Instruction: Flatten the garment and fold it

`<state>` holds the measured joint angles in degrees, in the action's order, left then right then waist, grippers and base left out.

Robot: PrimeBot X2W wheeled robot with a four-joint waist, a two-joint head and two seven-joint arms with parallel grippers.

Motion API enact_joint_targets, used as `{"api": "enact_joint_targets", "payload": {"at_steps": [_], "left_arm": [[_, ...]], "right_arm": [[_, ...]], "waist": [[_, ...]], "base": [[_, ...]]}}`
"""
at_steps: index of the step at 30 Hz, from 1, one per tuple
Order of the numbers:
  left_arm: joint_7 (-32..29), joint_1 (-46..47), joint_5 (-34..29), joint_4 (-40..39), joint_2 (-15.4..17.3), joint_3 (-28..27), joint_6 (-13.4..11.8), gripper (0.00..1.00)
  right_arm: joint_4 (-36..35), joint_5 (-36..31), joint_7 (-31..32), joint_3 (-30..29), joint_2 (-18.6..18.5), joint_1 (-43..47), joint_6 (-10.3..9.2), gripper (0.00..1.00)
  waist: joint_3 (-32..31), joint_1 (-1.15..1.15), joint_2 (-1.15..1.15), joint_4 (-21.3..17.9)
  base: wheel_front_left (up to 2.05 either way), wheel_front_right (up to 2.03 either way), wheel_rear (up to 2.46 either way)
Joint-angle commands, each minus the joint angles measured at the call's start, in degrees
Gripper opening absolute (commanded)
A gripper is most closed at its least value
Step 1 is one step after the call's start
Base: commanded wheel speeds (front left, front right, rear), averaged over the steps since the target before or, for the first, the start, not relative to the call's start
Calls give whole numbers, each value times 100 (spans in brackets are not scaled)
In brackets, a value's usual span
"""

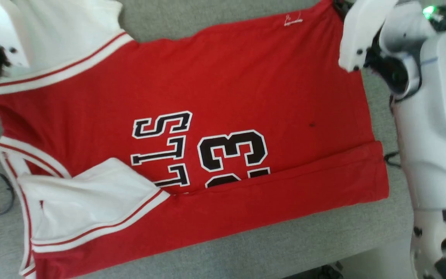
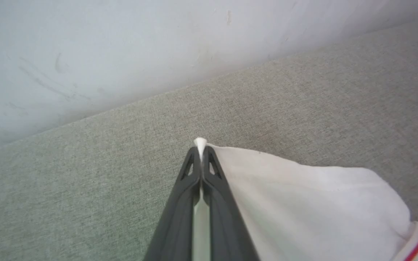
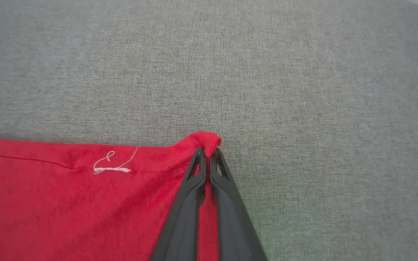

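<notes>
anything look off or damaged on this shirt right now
Two small things. In the head view, a dark speck sits on the garment right of the number, like a stain or tiny hole; I cannot tell which. A loose white thread curls near the hem corner pinched by the right hand.

Grey woven fabric surface (image 1: 215,252) underlies everything; thin black cable (image 1: 11,189) loops at left edge; pale scuffed wall (image 2: 122,54) borders it.
</notes>
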<state>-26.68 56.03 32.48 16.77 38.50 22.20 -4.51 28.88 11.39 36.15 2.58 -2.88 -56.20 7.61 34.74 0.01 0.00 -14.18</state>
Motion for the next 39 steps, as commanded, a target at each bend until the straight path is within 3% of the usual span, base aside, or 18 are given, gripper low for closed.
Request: {"api": "enact_joint_targets", "payload": {"at_steps": [1,7,15,24,29,35,39], "left_arm": [[320,-180,-37,34,-57,-30,48,0],[1394,-1048,152,-141,-223,-204,67,0],[1944,-2714,470,-931,-228,-406,-231,0],[2092,-4645,1044,-1869,-492,-541,-698,0],[2110,-5451,1324,-1951,-673,-493,-807,0],[2125,-5918,1529,-1744,-896,-323,-745,0],[2165,-5912,1556,-1424,-1027,-150,-554,0]], "right_arm": [[-83,88,-242,43,-10,184,-12,0],[-512,403,-1328,228,-230,1033,-12,0],[-958,723,-2142,406,-686,2261,-12,0],[-1180,747,-1842,325,-1095,3313,-12,0],[-1128,692,-1461,423,-1335,3692,-12,0],[-885,479,-1141,683,-1504,3883,-12,0],[-593,417,-1070,770,-1480,3891,-12,0]], "waist": [[-342,-1,0,133],[-1055,-1,0,350],[-1908,-1,0,667],[-2337,-1,0,925],[-2415,-1,0,986],[-2406,-1,0,1031],[-2351,-1,0,1075]], "base": [[0,0,0],[0,0,0],[0,0,0],[0,0,0],[0,0,0],[0,0,0],[0,0,0]]}}
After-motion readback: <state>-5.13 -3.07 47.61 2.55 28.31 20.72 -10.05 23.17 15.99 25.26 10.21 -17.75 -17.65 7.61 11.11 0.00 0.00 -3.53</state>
